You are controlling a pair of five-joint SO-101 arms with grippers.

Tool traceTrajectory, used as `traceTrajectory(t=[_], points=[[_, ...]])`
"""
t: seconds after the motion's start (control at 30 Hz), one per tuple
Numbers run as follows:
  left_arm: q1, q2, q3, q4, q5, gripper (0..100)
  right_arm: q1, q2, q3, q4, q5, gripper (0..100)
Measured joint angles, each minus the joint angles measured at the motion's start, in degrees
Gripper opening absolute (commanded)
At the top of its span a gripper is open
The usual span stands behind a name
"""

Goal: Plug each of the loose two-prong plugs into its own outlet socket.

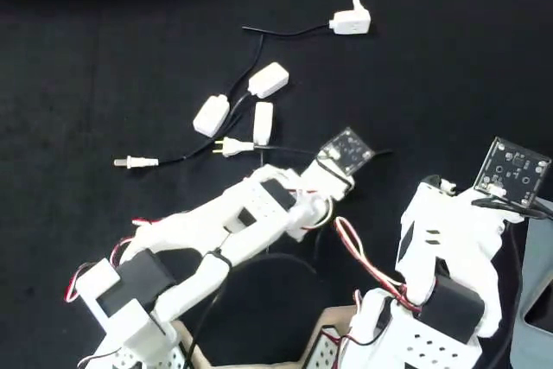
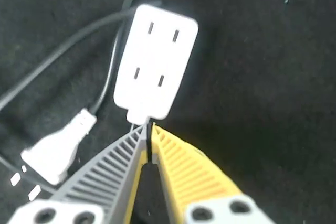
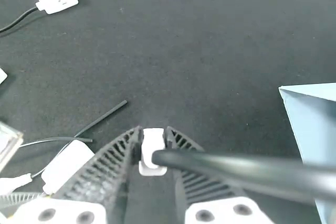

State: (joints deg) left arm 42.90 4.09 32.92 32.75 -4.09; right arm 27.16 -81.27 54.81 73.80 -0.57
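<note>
My left gripper [image 2: 149, 127] is shut, its tips touching the near end of a white outlet block [image 2: 155, 61] with two pairs of slots. A loose white plug [image 2: 58, 150] lies just beside that block. In the high view this outlet [image 1: 263, 123] and plug [image 1: 232, 146] lie hidden beneath the left gripper and its camera. My right gripper [image 3: 153, 132] is shut on a white plug [image 3: 151, 156] whose thick black cord [image 3: 241, 169] trails off to one side. That arm [image 1: 449, 239] stands at the lower right. Another loose plug [image 1: 136, 162] lies at the left.
Three more white outlets [image 1: 268, 79] [image 1: 211, 115] lie mid-table, and a fifth [image 1: 350, 21] sits at the far edge, with black cords running between them. A light blue box [image 3: 310, 129] stands close by the right arm.
</note>
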Motion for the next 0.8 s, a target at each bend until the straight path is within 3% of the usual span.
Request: traceTrajectory(t=[0.2, 0.43, 0.6, 0.8], points=[[0.0, -8.2, 5.1, 4.7, 0.0, 3, 0.0, 0.0, 0.0, 0.0, 0.0, 1.3], [0.0, -23.5, 16.9, 4.7, 0.0, 3, 0.0, 0.0, 0.0, 0.0, 0.0, 1.3], [0.0, -26.5, 18.6, 4.8, 0.0, 3, 0.0, 0.0, 0.0, 0.0, 0.0, 1.3], [-0.4, -25.1, 18.6, 4.5, 0.0, 23, 0.0, 0.0, 0.0, 0.3, 0.0, 1.3]])
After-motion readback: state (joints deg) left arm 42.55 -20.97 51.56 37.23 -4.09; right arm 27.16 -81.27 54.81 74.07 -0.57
